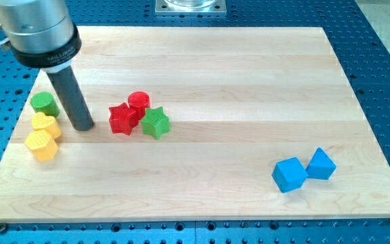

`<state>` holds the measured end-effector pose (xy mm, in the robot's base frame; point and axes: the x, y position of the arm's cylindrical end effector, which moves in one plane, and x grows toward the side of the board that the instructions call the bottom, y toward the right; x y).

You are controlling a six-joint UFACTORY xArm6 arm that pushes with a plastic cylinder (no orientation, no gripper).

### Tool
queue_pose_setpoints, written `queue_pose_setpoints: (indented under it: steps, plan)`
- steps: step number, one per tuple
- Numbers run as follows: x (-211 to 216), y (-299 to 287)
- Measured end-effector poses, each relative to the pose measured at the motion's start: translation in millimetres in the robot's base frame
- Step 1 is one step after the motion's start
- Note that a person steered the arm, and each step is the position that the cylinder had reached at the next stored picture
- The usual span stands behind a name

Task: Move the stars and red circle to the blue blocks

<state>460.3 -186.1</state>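
You're looking at a wooden counter [202, 74] sitting on a blue perforated base [384, 61]. My tip [84, 126] is resting on the counter at the view's left, just left of the red star [122, 118] with a small gap showing between them. There's no claw on this arm, only the dark rod, so there's nothing released or clenched to report.

The red star, red circle [139, 102] and green star [156, 123] are bunching together left of centre: the red circle is sitting toward the view's top of the group, touching the red star, and the green star is pressing in from the view's right.

Left of my tip you're seeing a green circle [44, 103], with two yellow blocks below it: an upper yellow block [46, 125] and a lower yellow block [41, 146], shapes hard to make out, looking as if they touch.

The two blue blocks are lying well apart from the stars, at the view's lower right: a blue cube [289, 174] and a blue triangle [321, 164], touching each other.
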Motion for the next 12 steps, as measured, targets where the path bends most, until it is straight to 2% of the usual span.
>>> queue_pose_setpoints:
  steps: [1,2,3,4,5,6,7,9,11,12]
  plan:
    - [5,60]
    - [13,209]
    - [23,173]
    - [-10,203]
    - [-13,264]
    - [48,300]
    - [56,296]
    - [55,105]
    - [-90,61]
    - [-99,98]
